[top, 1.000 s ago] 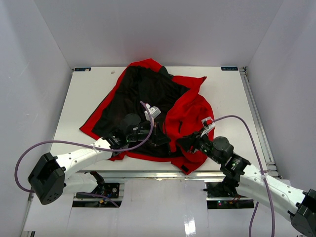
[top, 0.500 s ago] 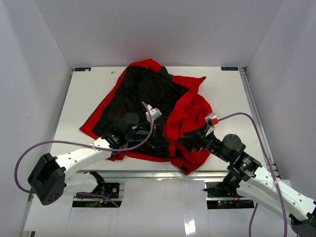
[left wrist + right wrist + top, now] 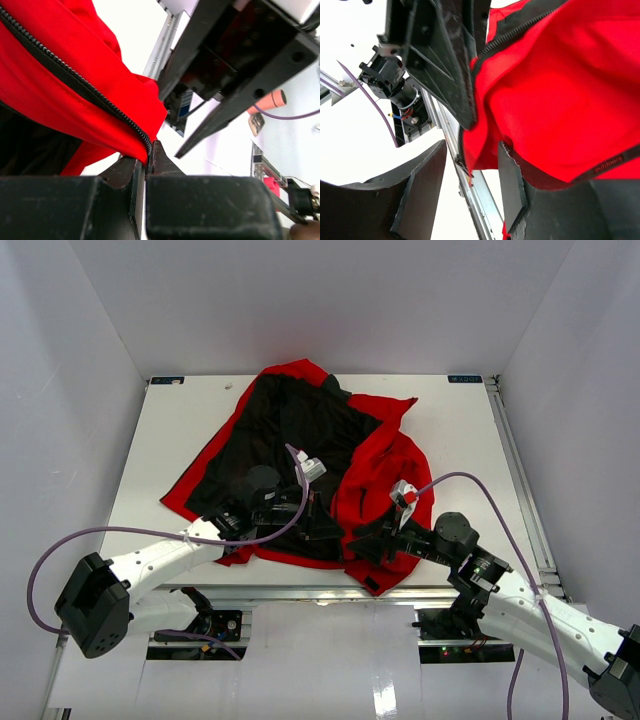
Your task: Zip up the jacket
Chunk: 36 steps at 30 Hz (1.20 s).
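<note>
Jacket [image 3: 392,468] is lying opened out on the white tabletop [image 3: 455,430], reaching from the middle back to the near edge. Its black lining [image 3: 290,430] is facing up over the left and middle, and the red outer cloth is bunching in folds on the right. Both arms are reaching in over the near hem, their tools close together. Left tool [image 3: 148,156] is pinching shut on the jacket: in its wrist view the fingers are meeting on the bottom corner of a red front edge, right where a row of dark zipper teeth [image 3: 75,75] is ending. Right tool [image 3: 469,176] is standing with its jaws apart. A red corner of the other front edge is hanging down between its fingers, touching or nearly touching one pad and leaving a clear gap to the other. Nothing is being clamped there. The black body of the left tool is filling the upper left of the right wrist view.
</note>
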{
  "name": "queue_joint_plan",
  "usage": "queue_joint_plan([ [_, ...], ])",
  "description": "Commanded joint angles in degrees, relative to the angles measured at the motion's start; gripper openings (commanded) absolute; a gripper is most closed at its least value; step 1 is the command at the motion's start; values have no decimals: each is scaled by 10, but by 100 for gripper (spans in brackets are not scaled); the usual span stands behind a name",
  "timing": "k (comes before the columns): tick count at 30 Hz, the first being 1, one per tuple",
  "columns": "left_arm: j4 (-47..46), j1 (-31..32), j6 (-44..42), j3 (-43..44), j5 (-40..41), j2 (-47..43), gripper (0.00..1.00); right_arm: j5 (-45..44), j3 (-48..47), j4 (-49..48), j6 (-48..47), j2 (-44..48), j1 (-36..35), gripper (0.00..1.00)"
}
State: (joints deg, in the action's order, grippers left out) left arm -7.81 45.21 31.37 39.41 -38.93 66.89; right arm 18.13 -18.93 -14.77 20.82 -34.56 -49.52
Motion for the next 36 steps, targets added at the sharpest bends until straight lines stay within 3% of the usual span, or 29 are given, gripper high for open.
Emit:
queue_joint_plan([
  [1,-33,-5,16,30,-49,-24,0,-30,9,-5,-1,20,-1,52],
  [13,-100,-7,61,25,-96,-21,0,9,26,-42,2,5,-1,61],
  [26,-142,-8,71,18,-112,2,0,63,66,-167,11,-4,-1,64],
  [30,-138,-8,67,18,-107,6,0,52,69,-170,14,6,-1,51],
  [36,-108,-8,53,21,-84,-4,4,42,64,-175,17,10,-1,15],
])
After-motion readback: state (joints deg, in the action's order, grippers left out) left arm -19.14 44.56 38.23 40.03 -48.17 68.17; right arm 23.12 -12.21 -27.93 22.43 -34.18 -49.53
